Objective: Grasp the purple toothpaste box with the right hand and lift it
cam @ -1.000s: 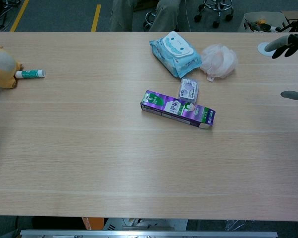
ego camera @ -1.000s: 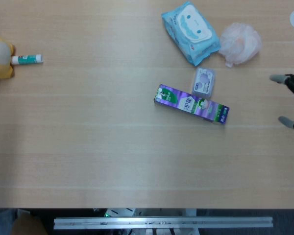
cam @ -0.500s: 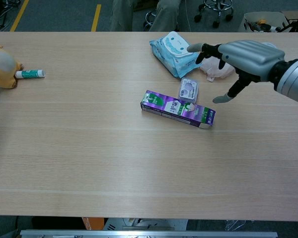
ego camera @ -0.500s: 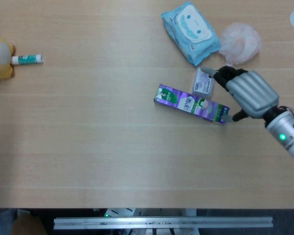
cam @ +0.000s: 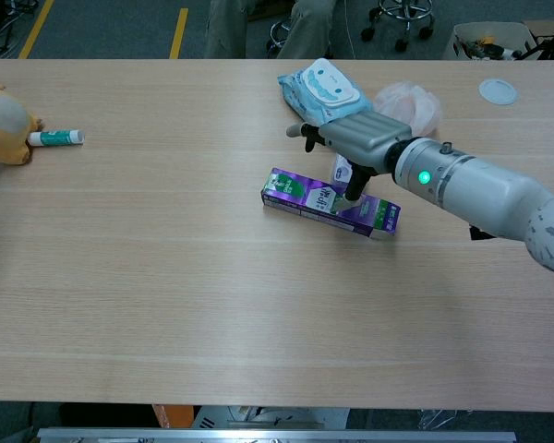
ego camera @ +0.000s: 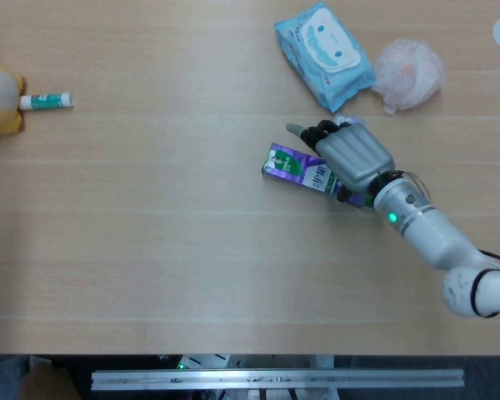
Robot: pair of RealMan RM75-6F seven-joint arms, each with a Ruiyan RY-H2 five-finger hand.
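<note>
The purple toothpaste box lies flat on the wooden table, slanting down to the right. My right hand hovers over its middle and right part with the fingers spread toward the left. In the chest view the thumb points down to the box's top face and the other fingers stay above it. Nothing is held in the hand. In the head view the hand hides the box's right half. My left hand does not appear in either view.
A small clear case sits just behind the box, mostly under my hand. Behind it lie a blue wipes pack and a pink mesh ball. Far left are a yellow toy and a tube.
My right hand came in from the right edge of the table and moved left until it stood over the toothpaste box. The box has not moved.
</note>
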